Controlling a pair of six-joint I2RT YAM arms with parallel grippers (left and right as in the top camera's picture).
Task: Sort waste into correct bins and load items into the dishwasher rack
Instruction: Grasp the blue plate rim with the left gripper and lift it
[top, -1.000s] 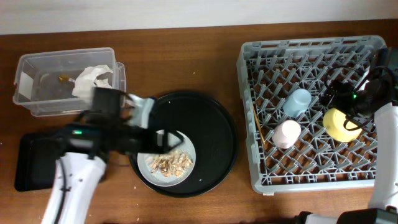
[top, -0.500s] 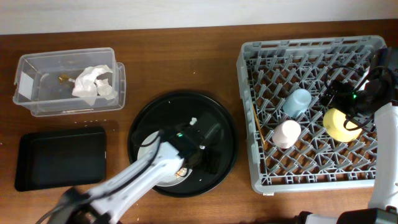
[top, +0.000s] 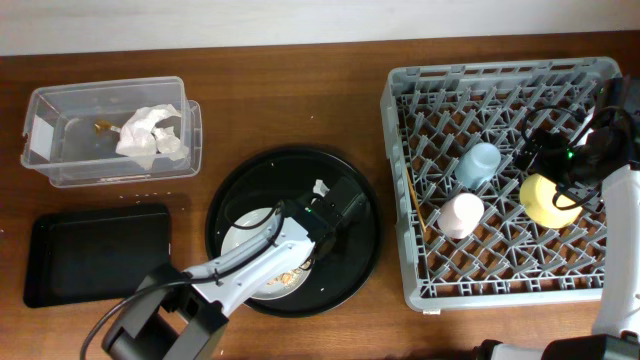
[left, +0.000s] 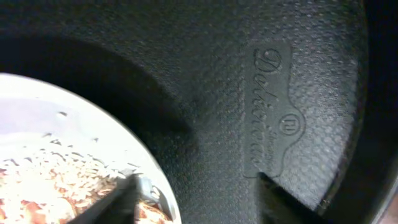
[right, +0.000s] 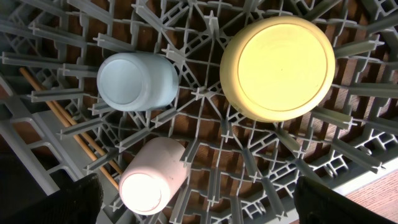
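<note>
The pale grey plate (left: 56, 124) lies in the round black tray and carries the tan-brown food scraps (left: 43, 180) (top: 283, 272). My left gripper (left: 199, 208) (top: 320, 240) is low over the plate's right rim. One finger (left: 115, 200) is over the scraps and the other (left: 283, 199) over the tray, with a gap between them. In the dishwasher rack (top: 500, 75) stand the light-blue cup (right: 137, 81), the pink cup (right: 152, 183) and the upturned yellow bowl (right: 277, 68), with the chopsticks (right: 68, 118) beside them. My right gripper (right: 205, 208) (top: 550, 160) hovers open above them.
The clear tub (top: 45, 140) at the back left holds the crumpled wrapper (top: 150, 135). The shallow black tray (top: 95, 255) lies in front of it. The round black tray (top: 350, 185) sits between the bins and the rack.
My left arm has swung from the tray's left side to the plate's right rim, and its jaws stand narrower. The right arm has not moved.
</note>
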